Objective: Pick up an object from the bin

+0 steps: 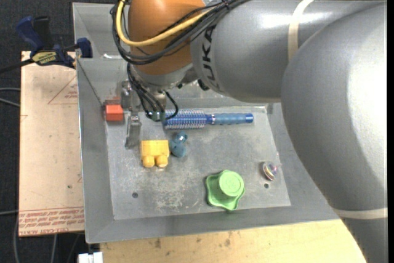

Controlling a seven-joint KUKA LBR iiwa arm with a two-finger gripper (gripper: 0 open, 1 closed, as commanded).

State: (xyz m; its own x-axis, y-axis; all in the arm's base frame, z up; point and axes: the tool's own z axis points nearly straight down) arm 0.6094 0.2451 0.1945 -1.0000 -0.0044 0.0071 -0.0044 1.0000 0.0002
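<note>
My gripper point(131, 138) hangs low over the left part of the bin floor, below the orange cover. A small red block point(114, 113) lies just to its left, close to the bin's sloping left wall. A yellow block with two studs point(154, 153) lies just to its lower right, apart from it. A small blue-grey lump point(179, 145) sits beside the yellow block. A blue brush with a bristled head point(206, 119) lies to the right, its bristle end partly under the arm's black cables. I see nothing held.
A green scalloped lid point(225, 189) lies near the bin's front. A small metallic round piece point(268, 170) sits at the right. The large grey arm covers the back and right of the bin.
</note>
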